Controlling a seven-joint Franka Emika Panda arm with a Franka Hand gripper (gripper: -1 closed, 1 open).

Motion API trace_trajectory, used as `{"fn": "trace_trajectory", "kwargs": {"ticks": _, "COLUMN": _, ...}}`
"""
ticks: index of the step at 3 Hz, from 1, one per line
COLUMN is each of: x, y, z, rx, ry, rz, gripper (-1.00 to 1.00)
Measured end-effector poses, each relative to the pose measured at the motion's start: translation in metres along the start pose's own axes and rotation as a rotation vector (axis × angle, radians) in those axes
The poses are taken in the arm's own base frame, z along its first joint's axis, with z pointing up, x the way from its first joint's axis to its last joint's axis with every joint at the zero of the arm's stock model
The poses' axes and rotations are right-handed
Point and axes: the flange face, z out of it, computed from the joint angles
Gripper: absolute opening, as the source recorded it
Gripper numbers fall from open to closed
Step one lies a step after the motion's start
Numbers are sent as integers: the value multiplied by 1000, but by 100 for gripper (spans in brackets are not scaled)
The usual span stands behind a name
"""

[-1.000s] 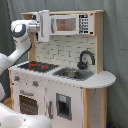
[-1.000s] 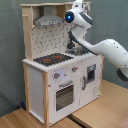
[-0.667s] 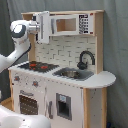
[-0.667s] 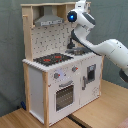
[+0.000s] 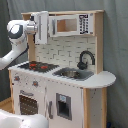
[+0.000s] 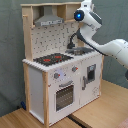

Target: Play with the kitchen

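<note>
Broadly, we note the kitchen point(image 5: 60, 70) fills most of both exterior views: a tall white and light-wood unit standing on a wooden floor point(image 6: 100, 112) before a grey curtain point(image 5: 115, 40).

Our arm point(image 5: 12, 50) rises from low on the first exterior view's left and reaches up to the cabinet level; in the second exterior view it comes in from the right edge and arches over the counter point(image 6: 55, 62).

Upper row next: a white cabinet door point(image 5: 42, 26) stands swung open at the first exterior view's left end, edge-on to that camera, its long axis vertical. The grey hood point(image 6: 48, 21) sits over the stove in the second exterior view.

On the counter, the red-ring stove point(image 5: 37, 65) lies toward the first exterior view's left, the sink point(image 5: 72, 74) beside it, the black faucet point(image 5: 85, 59) behind the sink.

The gripper point(image 5: 34, 26) sits at the outer face of the open door, level with it, so the door lies straight ahead of the gripper, toward the kitchen's middle. We cannot tell how far the gripper is open, nor whether it has hold of the door or merely rests just beside it.

Our judgement: any coming move turns on that hinge line; a sideways push would swing the door shut.
</note>
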Motion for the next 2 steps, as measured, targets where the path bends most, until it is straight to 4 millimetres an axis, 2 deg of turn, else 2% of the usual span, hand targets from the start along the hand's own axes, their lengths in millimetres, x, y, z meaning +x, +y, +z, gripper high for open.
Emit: {"fn": "trace_trajectory", "kwargs": {"ticks": 2, "x": -20, "y": 14, "z": 14, "rx": 13, "ry": 48, "rz": -14, "gripper": -100}}
